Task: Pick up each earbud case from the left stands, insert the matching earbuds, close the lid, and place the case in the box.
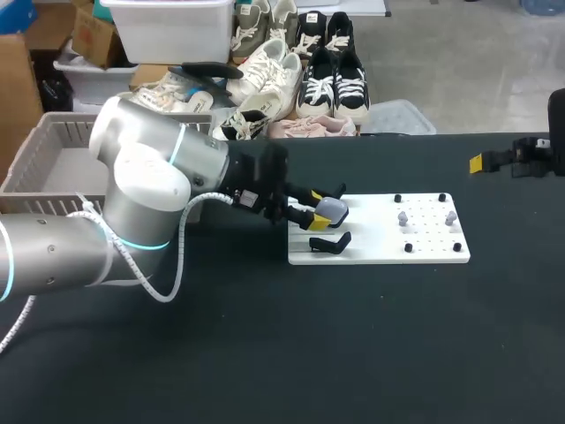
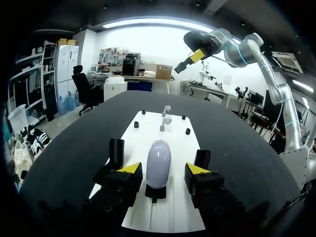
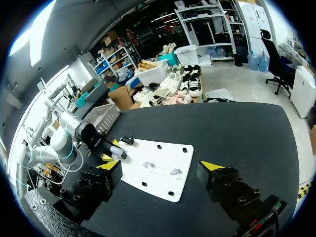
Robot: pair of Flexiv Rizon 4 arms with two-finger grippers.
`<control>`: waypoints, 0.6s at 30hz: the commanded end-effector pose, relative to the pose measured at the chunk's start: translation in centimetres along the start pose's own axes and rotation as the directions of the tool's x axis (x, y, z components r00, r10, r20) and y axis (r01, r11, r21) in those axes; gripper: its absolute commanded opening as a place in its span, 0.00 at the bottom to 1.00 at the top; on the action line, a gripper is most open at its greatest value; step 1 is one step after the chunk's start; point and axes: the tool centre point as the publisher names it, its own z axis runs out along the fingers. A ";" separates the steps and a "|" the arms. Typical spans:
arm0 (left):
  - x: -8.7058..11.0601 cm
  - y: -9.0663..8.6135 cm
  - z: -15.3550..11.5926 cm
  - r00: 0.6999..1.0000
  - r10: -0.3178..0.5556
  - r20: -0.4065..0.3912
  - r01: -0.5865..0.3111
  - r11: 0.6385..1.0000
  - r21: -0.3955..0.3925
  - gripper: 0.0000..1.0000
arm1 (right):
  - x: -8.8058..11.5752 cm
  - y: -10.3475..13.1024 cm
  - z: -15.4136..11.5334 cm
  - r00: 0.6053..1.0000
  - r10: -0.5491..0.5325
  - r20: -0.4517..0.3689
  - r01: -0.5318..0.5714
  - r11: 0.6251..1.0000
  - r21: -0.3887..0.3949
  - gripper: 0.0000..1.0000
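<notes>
Fingers of the left gripper (image 2: 163, 170) are spread moderately, one on each side of the pale lilac earbud case (image 1: 332, 209). A thin gap shows between the case and each yellow tip, so this hand grips nothing. The case sits upright on a black stand (image 2: 155, 193) directly under the fingers. One more black stand (image 1: 331, 242) is just outside the near finger, and another is just outside the far finger. All three are at the end of the white board (image 1: 433, 252) nearest this hand. Ahead of the left gripper, further along the same board, two small grey earbuds (image 2: 165, 118) stand between black pegs (image 2: 188, 131). Behind the left arm, well apart from its hand, is a grey basket (image 1: 31, 163).

The right gripper (image 3: 160, 165) hangs in the air above the table, well apart from the board and the case. Its fingers are spread wide, with nothing between them.
</notes>
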 end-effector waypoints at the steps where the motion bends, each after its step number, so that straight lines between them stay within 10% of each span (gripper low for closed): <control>1: 0.1 0.0 0.4 1.000 0.004 0.000 -0.004 1.000 0.003 0.49 | 0.0 -0.1 0.0 1.000 -0.001 -0.001 0.001 1.000 -0.004 1.00; 5: 0.2 0.0 0.6 1.000 0.009 0.000 -0.009 1.000 -0.002 0.42 | 0.0 -0.1 0.0 1.000 -0.001 -0.001 0.001 1.000 -0.004 1.00; 11: 0.2 0.2 0.6 1.000 0.005 0.002 -0.005 1.000 -0.026 0.00 | 0.0 -0.1 0.0 1.000 -0.001 -0.001 0.001 1.000 -0.004 1.00; 18: 0.2 0.0 -0.3 1.000 -0.002 0.009 0.003 0.999 -0.040 0.00 | 0.0 -0.1 0.0 1.000 -0.001 -0.001 0.001 1.000 -0.004 1.00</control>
